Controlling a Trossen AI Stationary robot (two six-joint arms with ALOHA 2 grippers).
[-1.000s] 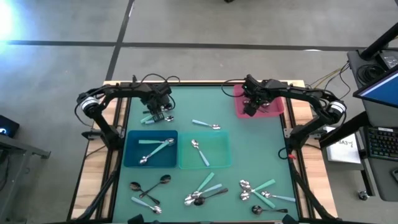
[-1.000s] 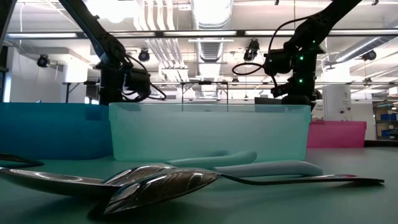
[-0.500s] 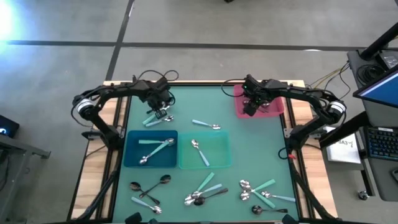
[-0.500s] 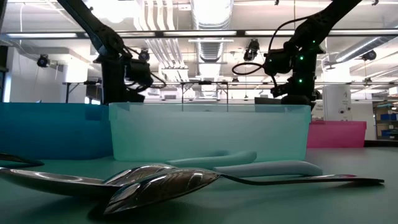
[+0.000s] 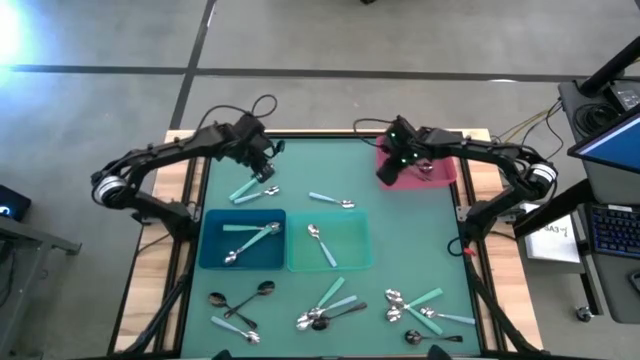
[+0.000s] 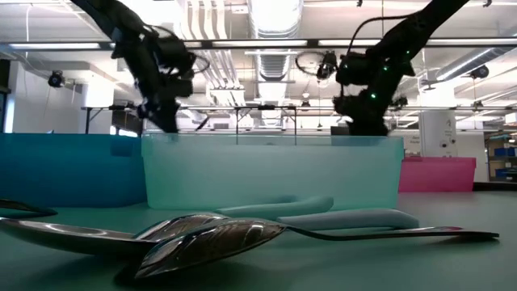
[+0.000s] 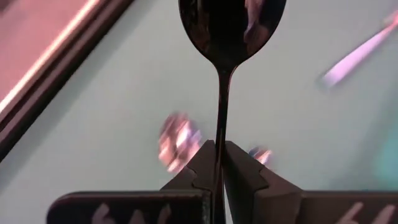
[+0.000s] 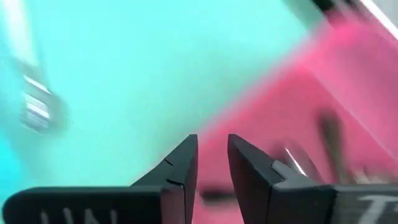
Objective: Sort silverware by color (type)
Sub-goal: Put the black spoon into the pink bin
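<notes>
The left pincer (image 7: 216, 163) is clenched on the thin stem of a dark, blackish metal spoon (image 7: 231, 28), which stands straight up from between its fingers with the bowl topmost, held above the green worktop (image 5: 300, 165) near its far left corner. Below it a teal-handled spoon (image 5: 246, 190) lies on the mat. The right pincer (image 8: 211, 163) hangs at the inner edge of the pink square plastic bin (image 5: 440, 175) in the far right corner, its fingers a little apart with nothing between them; dark shapes lie blurred inside that bin.

The grip is the weak point: the stem is narrow and slick, pinched low down, so a quick swing across the worktop could let the spoon pivot or slide out. If the pink bin is its destination, the right arm stands in the way, and the two could collide there unless it clears off.
</notes>
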